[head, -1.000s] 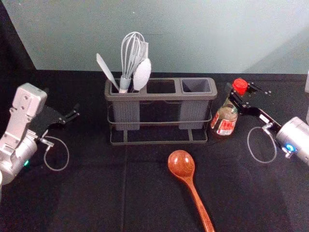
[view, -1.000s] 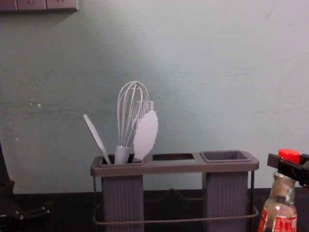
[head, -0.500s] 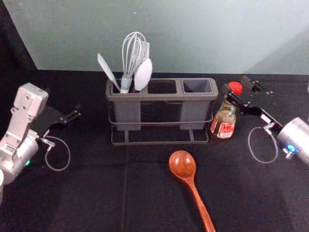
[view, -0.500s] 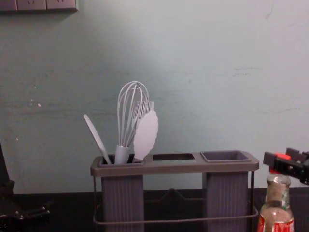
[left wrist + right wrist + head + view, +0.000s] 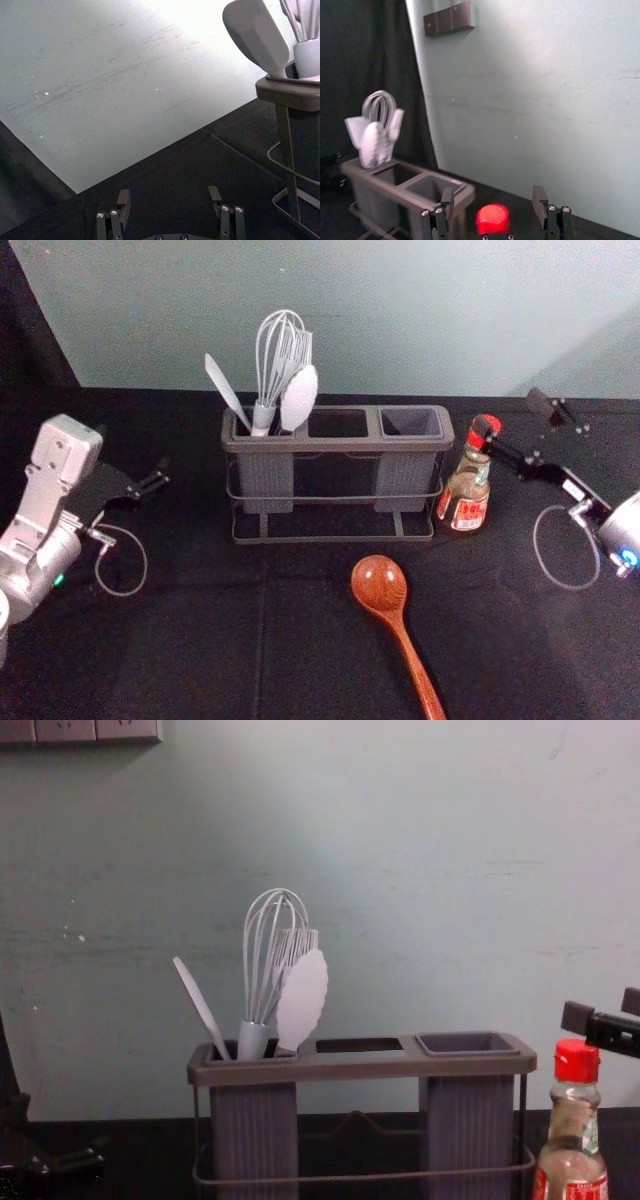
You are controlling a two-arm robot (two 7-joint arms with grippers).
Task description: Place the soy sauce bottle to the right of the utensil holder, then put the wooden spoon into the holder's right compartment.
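Hovering at the top of the soy sauce bottle (image 5: 466, 502), right of the frame, the right gripper (image 5: 513, 422) has its fingers spread. The wooden spoon (image 5: 380, 585) lies lower centre; the left gripper (image 5: 131, 454), spread, hangs at left.

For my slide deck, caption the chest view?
Soy sauce bottle standing right of the utensil holder, right gripper open above its cap.

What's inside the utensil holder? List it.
Left compartment: a whisk and other pale utensils, their lower ends hidden by its walls. No utensil stands in the middle opening or right compartment; the right one's bottom can't be made out.
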